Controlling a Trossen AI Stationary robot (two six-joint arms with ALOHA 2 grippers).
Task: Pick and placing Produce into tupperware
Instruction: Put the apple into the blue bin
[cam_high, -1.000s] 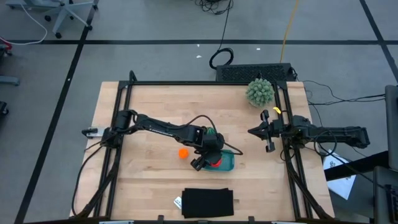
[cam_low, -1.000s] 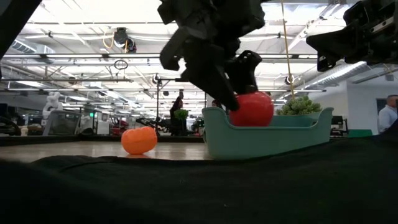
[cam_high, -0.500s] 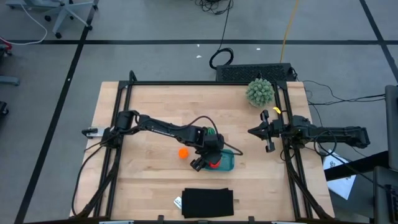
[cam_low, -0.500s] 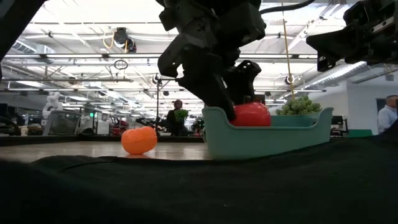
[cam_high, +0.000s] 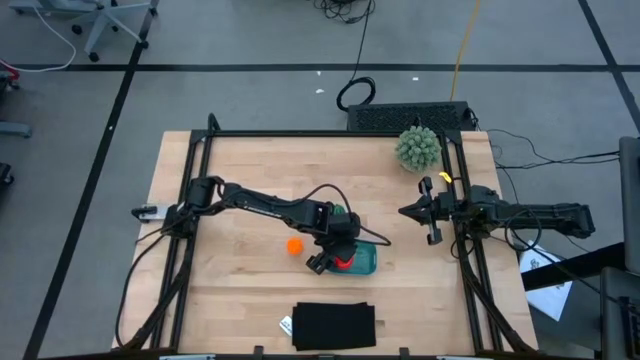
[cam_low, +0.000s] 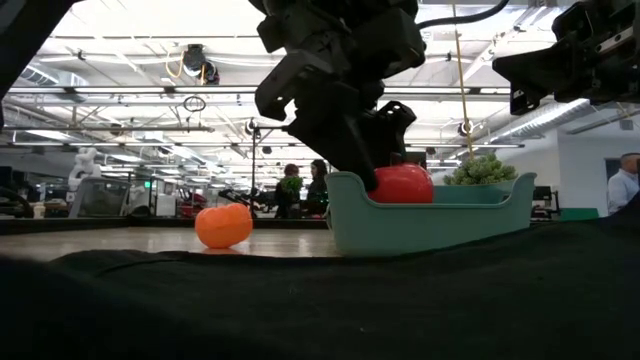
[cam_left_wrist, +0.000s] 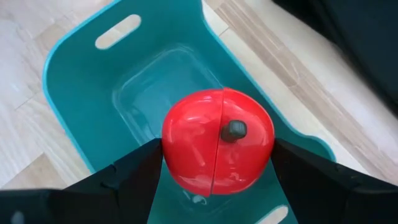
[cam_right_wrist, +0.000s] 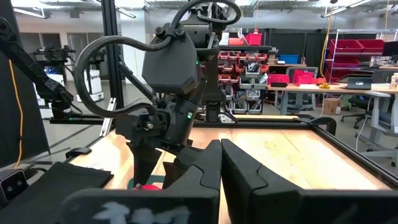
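Nearest the front edge lies the black mat (cam_high: 334, 326). Beyond it, the teal tupperware (cam_high: 366, 264) holds the red toy tomato (cam_left_wrist: 217, 149), gripped between the wide-spread fingers of the left gripper (cam_high: 333, 258). It looks light, hard and glossy, likely to roll; grip across its widest part. The orange ball (cam_high: 295, 245) sits just beside the tupperware. Farther off, the right gripper (cam_high: 423, 213) waits, pinched empty.

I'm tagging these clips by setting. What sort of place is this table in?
Probably a robotics lab or workshop. Past the wooden table stand shelves of red storage bins and workbenches, office chairs sit on the grey floor, and strip lights hang overhead.
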